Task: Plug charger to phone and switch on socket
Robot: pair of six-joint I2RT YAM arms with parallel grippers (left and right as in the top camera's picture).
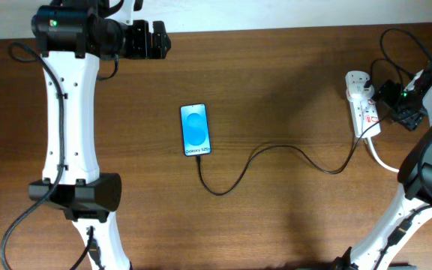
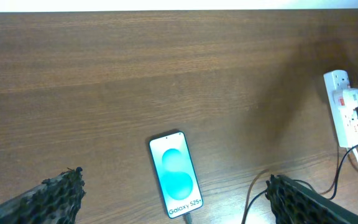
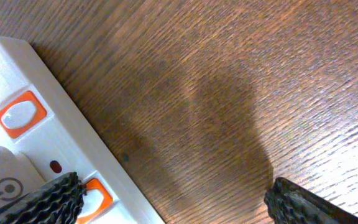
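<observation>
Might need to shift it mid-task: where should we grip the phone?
Pinch the phone across its two long edges, coming straight down from above: it lies flat, screen up, and is narrowest that way. Stay off the bottom end, where the charger appears to enter.

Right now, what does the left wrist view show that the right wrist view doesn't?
Left wrist only: the phone, lit blue, the charger cable near its lower end, the whole socket at far right, the left fingers. Right wrist only: close-up orange switches, a white plug with a power symbol, the right fingers. Both: the socket and wooden table.
</observation>
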